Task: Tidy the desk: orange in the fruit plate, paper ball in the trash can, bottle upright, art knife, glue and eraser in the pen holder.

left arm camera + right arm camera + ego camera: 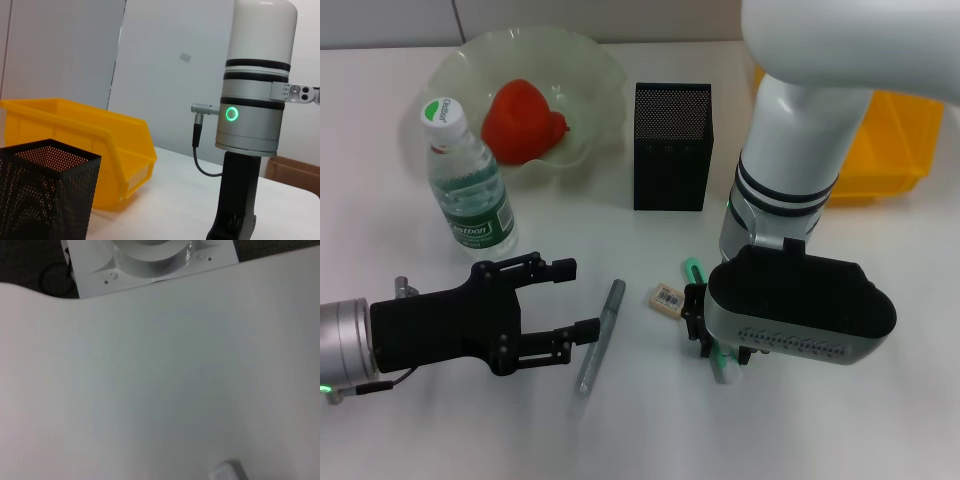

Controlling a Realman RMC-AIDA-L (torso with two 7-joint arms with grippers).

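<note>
The orange (523,120) lies in the pale green fruit plate (600,70) at the back left. In front of the plate, the bottle (468,190) stands upright. The black mesh pen holder (672,145) stands mid-desk, and the yellow trash can (895,150) is behind my right arm. The grey glue (600,335) lies just off the tips of my open left gripper (575,300). The eraser (668,298) lies beside the mint-green art knife (697,272). My right gripper (715,335) is down over the knife and hides its middle. The paper ball is out of view.
The left wrist view shows the pen holder (45,190), the trash can (85,145) behind it and my right arm (250,125) standing on the white desk (175,200). The right wrist view shows bare desk (160,380) and the robot's base (150,260).
</note>
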